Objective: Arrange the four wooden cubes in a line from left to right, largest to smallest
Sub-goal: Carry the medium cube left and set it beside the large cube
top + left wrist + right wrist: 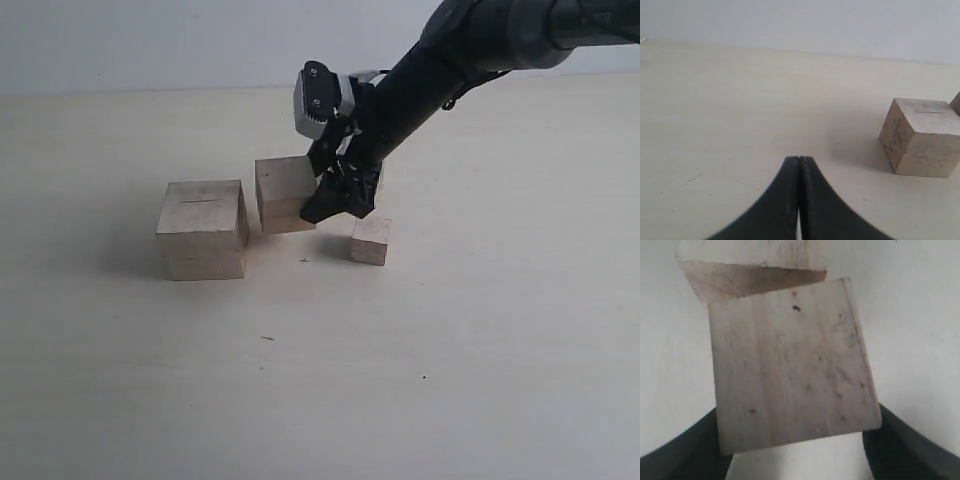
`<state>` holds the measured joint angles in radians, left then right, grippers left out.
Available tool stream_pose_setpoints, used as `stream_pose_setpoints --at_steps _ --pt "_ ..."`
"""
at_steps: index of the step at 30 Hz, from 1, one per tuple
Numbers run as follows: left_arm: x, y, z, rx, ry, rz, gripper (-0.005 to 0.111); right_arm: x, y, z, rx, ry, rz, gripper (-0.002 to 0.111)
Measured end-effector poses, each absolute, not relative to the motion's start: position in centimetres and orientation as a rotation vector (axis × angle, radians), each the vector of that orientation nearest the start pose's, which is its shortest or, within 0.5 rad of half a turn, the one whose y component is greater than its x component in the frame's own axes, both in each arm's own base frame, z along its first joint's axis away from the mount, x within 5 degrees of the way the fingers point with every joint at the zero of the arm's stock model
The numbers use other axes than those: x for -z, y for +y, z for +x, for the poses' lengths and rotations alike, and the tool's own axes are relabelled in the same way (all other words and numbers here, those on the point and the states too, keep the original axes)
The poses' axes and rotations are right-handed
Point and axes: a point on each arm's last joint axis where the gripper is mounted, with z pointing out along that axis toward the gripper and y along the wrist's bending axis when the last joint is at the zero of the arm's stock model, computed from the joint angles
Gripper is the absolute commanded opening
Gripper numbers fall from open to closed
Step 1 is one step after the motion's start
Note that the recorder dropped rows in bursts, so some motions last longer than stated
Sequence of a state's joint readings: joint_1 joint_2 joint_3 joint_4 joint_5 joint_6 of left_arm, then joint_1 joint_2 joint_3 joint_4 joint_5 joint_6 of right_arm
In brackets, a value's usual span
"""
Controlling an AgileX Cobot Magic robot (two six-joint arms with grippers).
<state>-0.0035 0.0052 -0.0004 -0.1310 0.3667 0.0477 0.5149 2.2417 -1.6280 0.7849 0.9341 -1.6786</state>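
Observation:
The largest wooden cube [201, 229], marked by a thin dark line on top, rests on the table at the left; it also shows in the left wrist view [920, 136]. Just to its right, my right gripper [333, 196] is shut on a mid-sized cube [285, 193], which is slightly tilted. That cube fills the right wrist view [792, 365] between the two black fingers [890, 445], with the largest cube [752, 275] just beyond it. A small cube [371, 240] sits to the right, below the gripper. My left gripper [799, 160] is shut and empty, well apart from the cubes.
The pale tabletop [320, 380] stretches wide in front of the cubes, with a light wall [150, 40] behind. The right arm [450, 70] reaches in from the upper right, over the space behind the small cube.

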Motion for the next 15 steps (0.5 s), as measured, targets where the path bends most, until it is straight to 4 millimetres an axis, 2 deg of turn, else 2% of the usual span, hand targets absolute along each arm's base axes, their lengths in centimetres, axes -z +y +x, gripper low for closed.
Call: stream_pose_setpoints --at_steps 3,5,11,15 --pt "-18.0 -0.4 5.3 0.098 1.853 -0.033 0.0 -12.7 28.4 36.2 -0.703 1.689 -2.012 0.0" --pt "-18.0 -0.4 5.3 0.098 1.853 -0.033 0.0 -12.2 28.7 36.0 -0.726 1.697 -2.004 0.0" --pt "-18.0 -0.4 5.3 0.098 1.853 -0.033 0.0 -12.2 28.8 36.0 -0.729 1.703 -1.998 0.0" --pt "-18.0 -0.4 5.3 0.098 1.853 -0.033 0.0 -12.2 28.7 35.9 -0.757 1.775 -1.954 0.0"
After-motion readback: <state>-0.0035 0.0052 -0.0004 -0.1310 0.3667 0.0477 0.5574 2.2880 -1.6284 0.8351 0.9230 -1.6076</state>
